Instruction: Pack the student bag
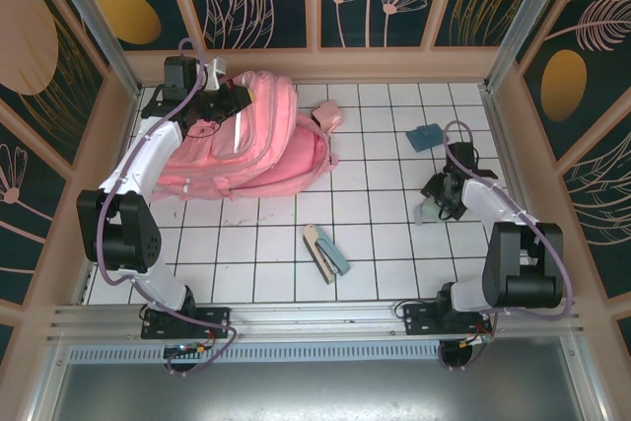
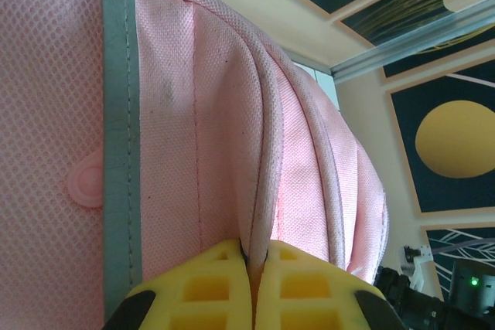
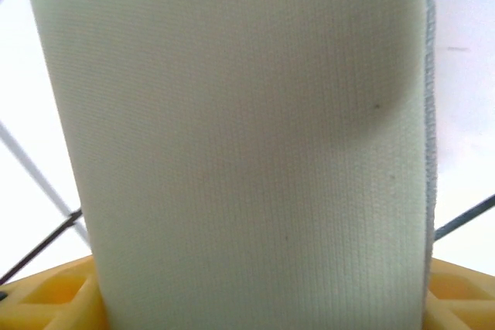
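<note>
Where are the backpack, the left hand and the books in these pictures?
backpack (image 1: 264, 117), top view, on its pink front panel.
left hand (image 2: 251, 256), left wrist view, between its yellow fingertips.
books (image 1: 326, 252), top view, middle of the stack.

Surfaces: the student bag (image 2: 201, 129) is matt pink woven cloth, partly open mesh, with a smooth pale grey strip (image 2: 120, 113); left gripper (image 2: 253, 260), matt yellow moulded plastic; pale flat item (image 3: 247, 144), fine-knit cloth; table (image 1: 375, 244), smooth white gridded top; front rail (image 1: 315, 320), brushed metal.

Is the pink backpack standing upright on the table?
No, the pink backpack lies flat on the white tiled table.
</note>
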You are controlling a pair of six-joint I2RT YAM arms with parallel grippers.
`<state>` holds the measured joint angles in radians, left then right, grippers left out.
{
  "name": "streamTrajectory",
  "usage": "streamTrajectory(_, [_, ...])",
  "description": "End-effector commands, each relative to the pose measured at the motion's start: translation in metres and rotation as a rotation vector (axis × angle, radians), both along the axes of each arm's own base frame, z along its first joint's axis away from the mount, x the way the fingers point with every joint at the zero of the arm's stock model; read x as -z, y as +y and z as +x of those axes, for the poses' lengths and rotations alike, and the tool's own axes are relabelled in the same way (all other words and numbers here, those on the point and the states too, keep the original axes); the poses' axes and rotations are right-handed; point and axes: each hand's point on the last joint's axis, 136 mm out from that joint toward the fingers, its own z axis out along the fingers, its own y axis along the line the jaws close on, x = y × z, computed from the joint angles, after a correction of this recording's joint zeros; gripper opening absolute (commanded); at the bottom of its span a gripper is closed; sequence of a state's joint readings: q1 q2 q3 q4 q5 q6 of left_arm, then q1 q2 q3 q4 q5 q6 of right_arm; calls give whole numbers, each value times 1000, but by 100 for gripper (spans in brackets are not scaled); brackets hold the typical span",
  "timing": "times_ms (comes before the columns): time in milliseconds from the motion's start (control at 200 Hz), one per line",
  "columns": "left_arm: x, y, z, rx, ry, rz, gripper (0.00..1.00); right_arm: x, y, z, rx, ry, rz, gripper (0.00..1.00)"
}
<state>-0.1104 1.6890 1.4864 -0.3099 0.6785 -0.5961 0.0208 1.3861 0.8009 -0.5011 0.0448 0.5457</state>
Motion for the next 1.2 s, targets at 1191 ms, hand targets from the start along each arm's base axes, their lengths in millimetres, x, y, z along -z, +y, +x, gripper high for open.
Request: streamTrajectory(1191, [-98,-22,-6,117,-180,-217,0,-80,447,131,-586,-284,671,67])
